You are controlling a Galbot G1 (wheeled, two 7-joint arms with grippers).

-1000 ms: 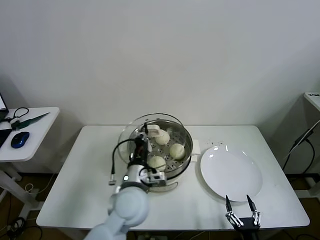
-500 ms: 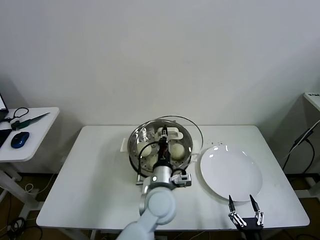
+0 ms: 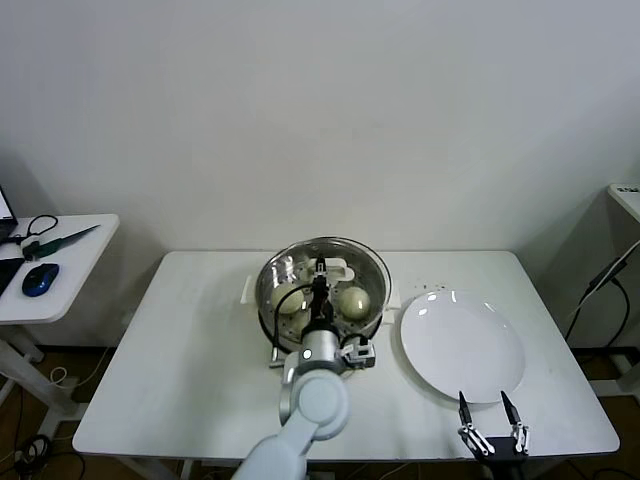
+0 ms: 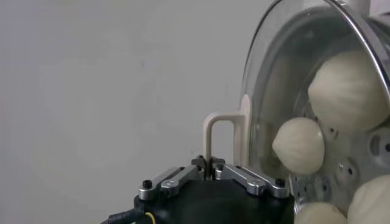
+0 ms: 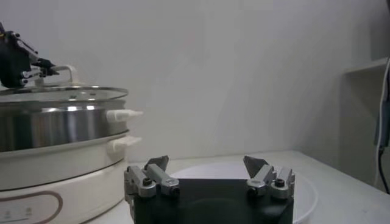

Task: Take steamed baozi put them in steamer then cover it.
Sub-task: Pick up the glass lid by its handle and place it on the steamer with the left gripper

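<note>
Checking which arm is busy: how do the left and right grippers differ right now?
The left gripper is up over the steamer, shut on the cover's handle; the right gripper sits low at the table's front edge near the white plate. The left's fingers are pinched together; the right's are spread and hold nothing. Both share the same dark, metal-fingered build.
</note>
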